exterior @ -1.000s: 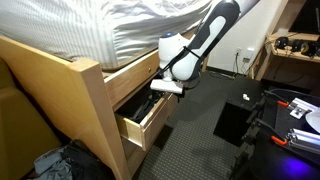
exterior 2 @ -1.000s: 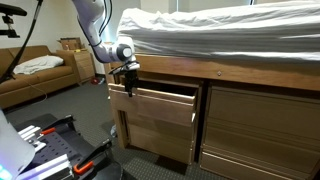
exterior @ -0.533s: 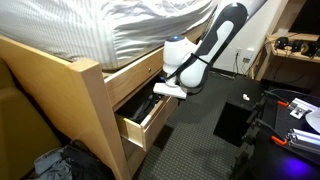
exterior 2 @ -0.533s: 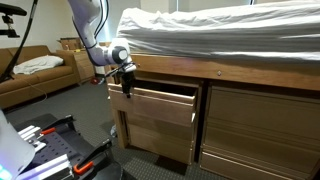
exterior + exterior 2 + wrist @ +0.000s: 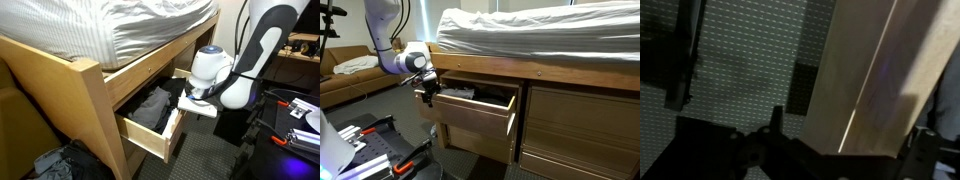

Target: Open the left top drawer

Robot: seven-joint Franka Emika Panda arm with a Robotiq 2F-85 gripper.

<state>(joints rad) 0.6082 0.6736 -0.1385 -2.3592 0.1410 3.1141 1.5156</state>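
Exterior views: the left top drawer (image 5: 145, 135) is pulled well out from under the bed rail (image 5: 140, 72), at the left end of the bed frame. An exterior view looks down into it: dark folded clothing (image 5: 150, 105) lies inside, filling much of the box. In an exterior view from the front, only a thin strip of dark contents shows above the plain drawer front (image 5: 475, 113). That view alone shows the right top drawer (image 5: 582, 115), closed and flush, and a brown sofa (image 5: 355, 80) behind the arm. White striped bedding (image 5: 120, 25) hangs over the rail.

The hand (image 5: 426, 96) sits at the left end of the drawer front's top edge, touching it. From the other side the hand (image 5: 198, 104) is against the outer face of the front. Wrist view is dark: the pale wood front (image 5: 875, 70) runs up the picture, grey carpet (image 5: 740, 70) beside it, and dark fingers (image 5: 773, 125) low in the picture. The wood appears to lie between the fingers, but they are open, not clamped on it.

Versus 0.5 s ago: the drawer is much farther out, more of the clothing is exposed, and the arm has moved away from the bed.
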